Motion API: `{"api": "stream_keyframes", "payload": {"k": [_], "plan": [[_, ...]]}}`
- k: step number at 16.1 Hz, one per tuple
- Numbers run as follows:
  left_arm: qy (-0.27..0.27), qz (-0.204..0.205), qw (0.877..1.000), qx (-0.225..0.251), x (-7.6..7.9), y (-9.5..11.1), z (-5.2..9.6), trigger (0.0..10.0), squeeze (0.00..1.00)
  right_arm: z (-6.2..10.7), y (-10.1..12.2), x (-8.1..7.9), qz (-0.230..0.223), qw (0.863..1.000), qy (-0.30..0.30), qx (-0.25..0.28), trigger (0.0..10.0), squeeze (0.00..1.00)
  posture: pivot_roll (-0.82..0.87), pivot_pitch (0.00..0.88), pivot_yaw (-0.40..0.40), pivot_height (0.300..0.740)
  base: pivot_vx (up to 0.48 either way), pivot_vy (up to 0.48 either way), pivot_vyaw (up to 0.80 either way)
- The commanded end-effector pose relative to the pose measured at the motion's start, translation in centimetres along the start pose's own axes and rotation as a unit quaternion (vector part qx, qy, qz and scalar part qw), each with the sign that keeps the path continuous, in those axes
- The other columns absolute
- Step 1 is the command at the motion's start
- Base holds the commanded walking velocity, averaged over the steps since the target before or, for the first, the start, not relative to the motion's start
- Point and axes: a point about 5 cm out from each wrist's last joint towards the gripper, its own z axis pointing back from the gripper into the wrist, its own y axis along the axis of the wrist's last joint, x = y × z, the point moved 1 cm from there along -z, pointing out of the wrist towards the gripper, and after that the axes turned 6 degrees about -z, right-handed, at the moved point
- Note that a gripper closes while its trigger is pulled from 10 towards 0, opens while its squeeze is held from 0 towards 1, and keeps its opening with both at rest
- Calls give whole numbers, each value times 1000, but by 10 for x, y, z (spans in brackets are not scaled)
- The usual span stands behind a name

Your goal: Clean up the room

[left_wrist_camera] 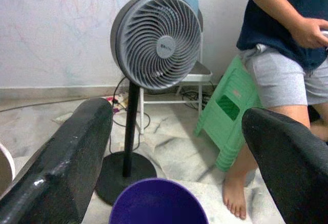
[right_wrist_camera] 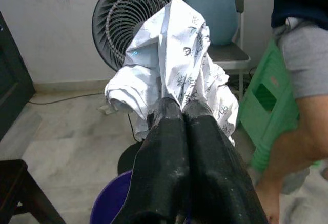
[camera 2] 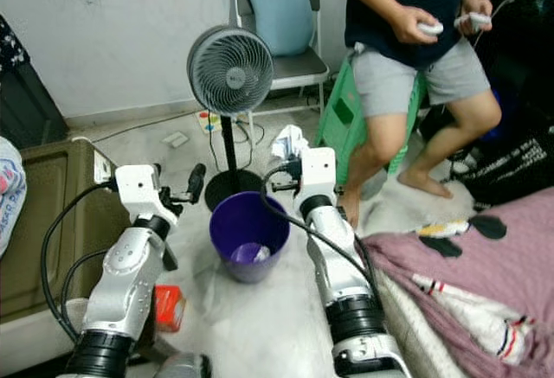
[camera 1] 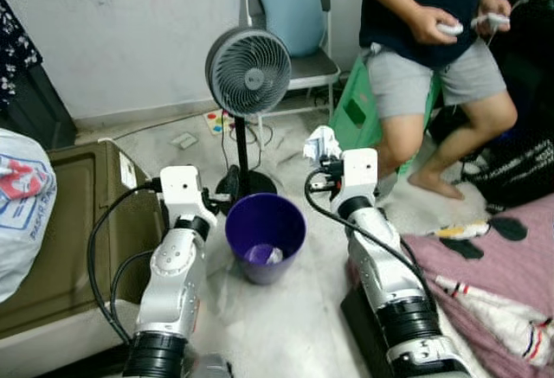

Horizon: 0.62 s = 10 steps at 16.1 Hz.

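Right hand [right_wrist_camera: 182, 112] pinches crumpled printed white paper [right_wrist_camera: 171, 60] beyond the round purple plastic bin [camera 1: 265, 234], probably for dropping in; left hand [left_wrist_camera: 174, 147] hovers spread, empty.

Lit evenly by soft indoor light, bright on the wall [camera 1: 130, 41] and pale floor [camera 1: 286, 326]. Only faint shadows under the fan [camera 1: 248, 71] and bin [camera 1: 265, 235]. No strong glare, just a dull sheen on the black fingers [right_wrist_camera: 177, 172]. Slightly soft and grainy throughout. Close fingers [left_wrist_camera: 56, 167] blurred in the left wrist view, fan behind sharper. Dark corners at the right edge of both eye views.
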Motion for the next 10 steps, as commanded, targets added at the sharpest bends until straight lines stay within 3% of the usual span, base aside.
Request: {"api": "stream_keyframes", "payload": {"k": [1, 10], "plan": [[-1, 1, 1000, 11, 0, 5, -1, 10000, 0, -3, 3, -1, 1, 1000, 5, 0, 10000, 0, 55, 0, -17, 740, 349, 0, 0], [1, 5, 1000, 11, -1, 5, -2, 10000, 0, -4, 3, -2, 4, 1000, 5, 0, 10000, 0, 56, 0, -19, 740, 358, 0, 0]]}}
